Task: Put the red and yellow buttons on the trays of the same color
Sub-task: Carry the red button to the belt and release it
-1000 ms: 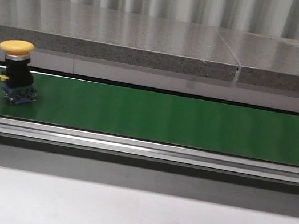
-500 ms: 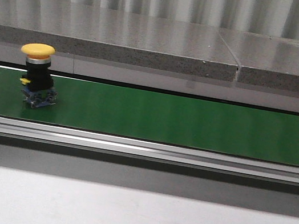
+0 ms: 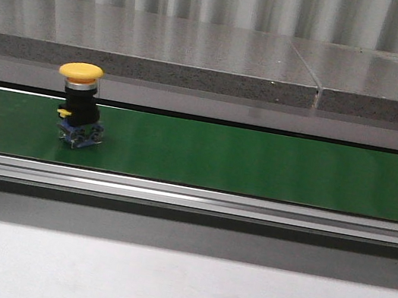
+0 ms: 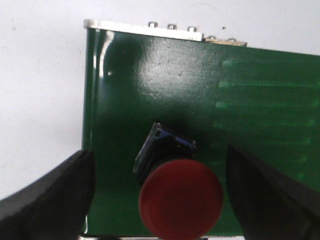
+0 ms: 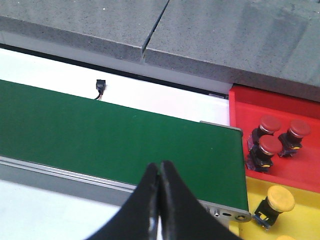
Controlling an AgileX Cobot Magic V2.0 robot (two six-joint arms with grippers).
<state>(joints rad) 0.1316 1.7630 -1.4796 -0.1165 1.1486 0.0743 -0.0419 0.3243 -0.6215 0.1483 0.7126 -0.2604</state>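
- Yellow button [image 3: 77, 103] is standing upright on the green belt [image 3: 258, 163], toward its left end in the front view.
- Left gripper [image 4: 159, 197] is hovering wide open over a red button [image 4: 180, 198] at a belt end, gripping nothing.
- Right gripper [image 5: 159, 200] is sitting pinched closed, empty, near the red tray [image 5: 280, 145] and yellow tray [image 5: 250, 205].
- Risk: closing off-centre on the round cap could be tipping the button or letting it slip.

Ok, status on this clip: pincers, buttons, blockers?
Left pincer open around red-capped button. Right pincer shut, empty. Yellow-capped button upright on green belt.
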